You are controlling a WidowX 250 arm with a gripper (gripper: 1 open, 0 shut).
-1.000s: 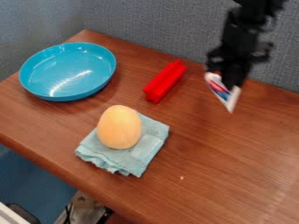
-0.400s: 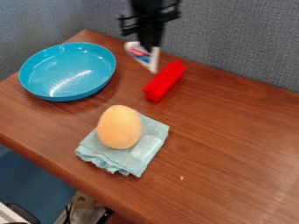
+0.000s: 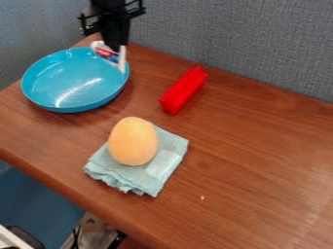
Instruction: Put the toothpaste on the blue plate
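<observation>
My gripper hangs at the top left, over the far right rim of the blue plate. It is shut on the toothpaste, a small white tube with red and blue print that sticks out below the fingers, held in the air just above the plate's rim. The plate is round, bright blue and has nothing in it. Most of the tube's upper part is hidden by the black fingers.
A red rectangular block lies right of the plate. An orange egg-shaped object rests on a pale blue-green folded cloth near the table's front. The wooden table's front edge runs diagonally at the lower left.
The gripper has carried the toothpaste leftward, from the right of the red block, past its far end, to above the blue plate's right rim.
</observation>
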